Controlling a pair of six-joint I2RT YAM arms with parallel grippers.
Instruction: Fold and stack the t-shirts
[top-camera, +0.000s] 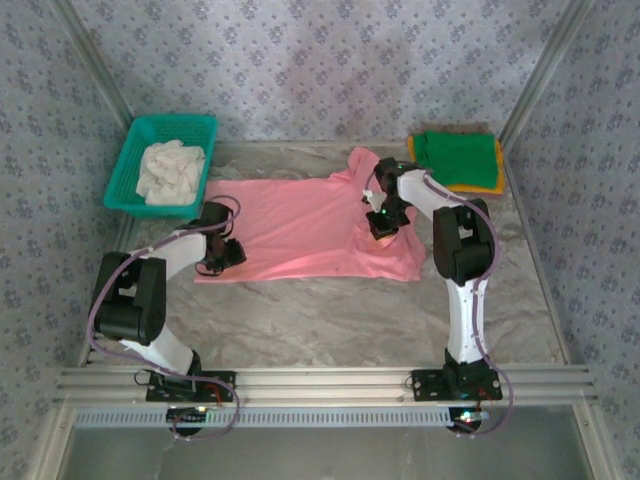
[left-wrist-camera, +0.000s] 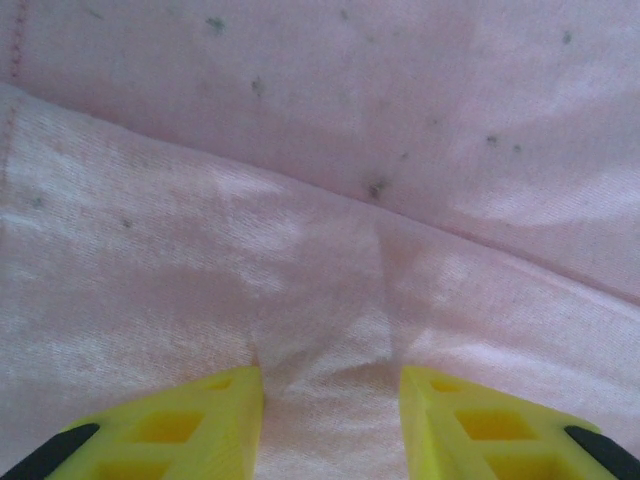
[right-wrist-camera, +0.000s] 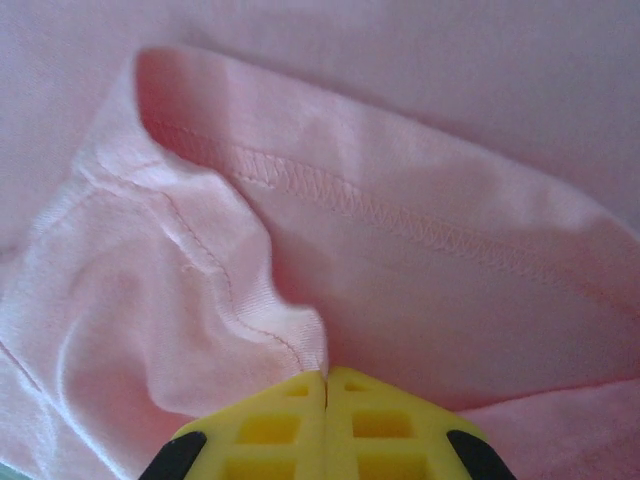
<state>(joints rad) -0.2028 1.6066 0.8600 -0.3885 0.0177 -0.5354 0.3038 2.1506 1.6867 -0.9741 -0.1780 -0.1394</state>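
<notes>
With the salmon-pink t-shirt (top-camera: 300, 230) spread flat on the worktop (top-camera: 330, 315), the right end effector (right-wrist-camera: 326, 380) is closed on only a thin pinch of hem, which could slip free on lifting, while the left end effector (left-wrist-camera: 330, 378) rests open on the cloth, gripping nothing.

Robot test booth here: floral-papered panels (top-camera: 300, 60) boxing the upper frame, marble-look tabletop (top-camera: 330, 315) centre, aluminium rail (top-camera: 320, 380) along the bottom with left arm (top-camera: 150, 290) and right arm (top-camera: 460, 270) bolted on.
</notes>
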